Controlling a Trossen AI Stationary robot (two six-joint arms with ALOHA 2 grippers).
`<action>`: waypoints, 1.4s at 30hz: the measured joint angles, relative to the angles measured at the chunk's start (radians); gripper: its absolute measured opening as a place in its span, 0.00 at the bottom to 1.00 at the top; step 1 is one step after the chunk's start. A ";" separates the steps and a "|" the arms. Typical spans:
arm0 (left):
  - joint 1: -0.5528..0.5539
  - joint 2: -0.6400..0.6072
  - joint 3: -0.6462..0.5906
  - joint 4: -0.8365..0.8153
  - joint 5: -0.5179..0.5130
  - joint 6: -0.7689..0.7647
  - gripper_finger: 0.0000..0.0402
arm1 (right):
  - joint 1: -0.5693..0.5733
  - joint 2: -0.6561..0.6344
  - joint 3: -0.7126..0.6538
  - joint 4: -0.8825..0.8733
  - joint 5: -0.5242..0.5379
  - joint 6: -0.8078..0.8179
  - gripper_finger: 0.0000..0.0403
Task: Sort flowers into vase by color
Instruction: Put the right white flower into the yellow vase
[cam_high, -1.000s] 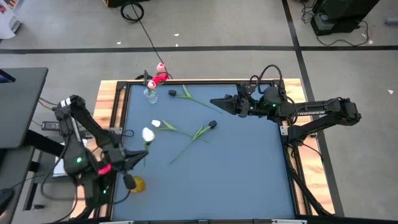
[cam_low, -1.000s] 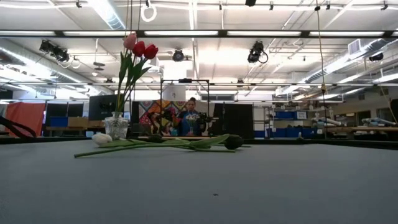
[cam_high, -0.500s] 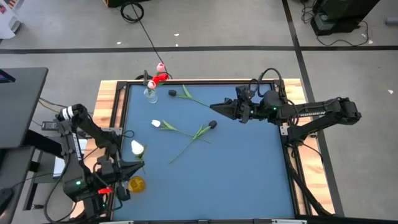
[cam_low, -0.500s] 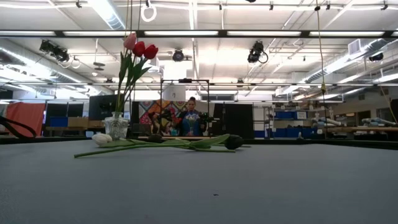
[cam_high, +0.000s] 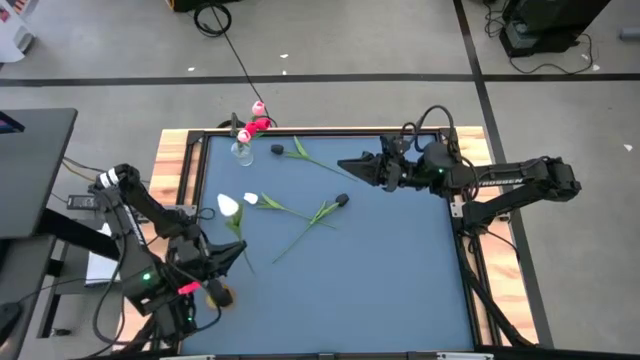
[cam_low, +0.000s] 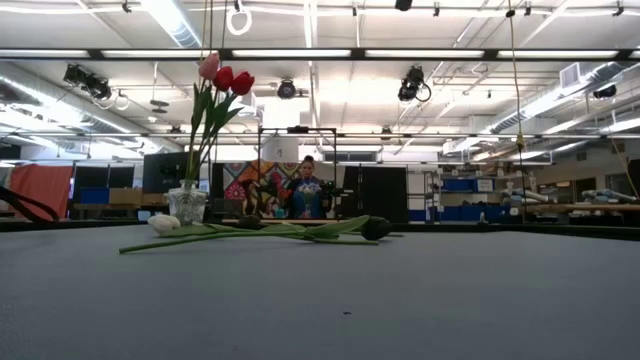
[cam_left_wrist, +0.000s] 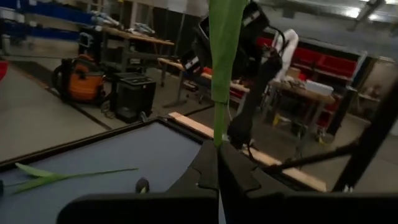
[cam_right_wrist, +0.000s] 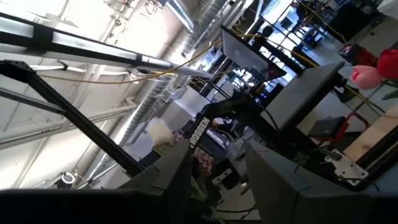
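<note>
My left gripper (cam_high: 235, 252) hovers by the table's near-left corner, shut on a white tulip whose head (cam_high: 229, 205) points toward the far edge. Just below it, a small yellow vase (cam_high: 220, 296) stands half hidden by the arm. A clear glass vase (cam_high: 242, 152) at the far-left corner holds red and pink tulips (cam_high: 258, 120). Lying flat on the mat are another white tulip (cam_high: 251, 199) and two dark tulips (cam_high: 342, 200), (cam_high: 277, 150). My right gripper (cam_high: 345, 165) waits open above the far right of the table, touching nothing. My left gripper pinches the white tulip's green stem (cam_left_wrist: 217, 134) between its two fingers, just below the leaves. The stem and a leaf (cam_left_wrist: 222, 50) run straight out past the fingertips. The flower is lifted clear of the table.
Raised black rails (cam_high: 175, 170) frame the blue mat. The right half of the mat (cam_high: 400, 270) holds no objects. In the low view a person (cam_low: 307, 195) stands in the room far behind the table.
My left gripper swung toward the near-left corner and then came back over the mat, tipping as it went. The white tulip's head still points to the far edge. The arm now covers part of the yellow vase.
</note>
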 joint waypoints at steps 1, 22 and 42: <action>0.010 0.000 0.015 0.038 0.000 0.050 0.00 | -0.003 0.000 0.000 0.000 -0.011 0.000 0.40; 0.409 -0.024 0.132 1.001 0.746 1.549 0.00 | -0.085 0.000 0.000 0.000 -0.235 0.009 0.40; 0.213 -0.529 -0.830 2.107 0.800 1.886 0.00 | 0.006 0.000 0.000 -0.034 -0.093 0.069 0.40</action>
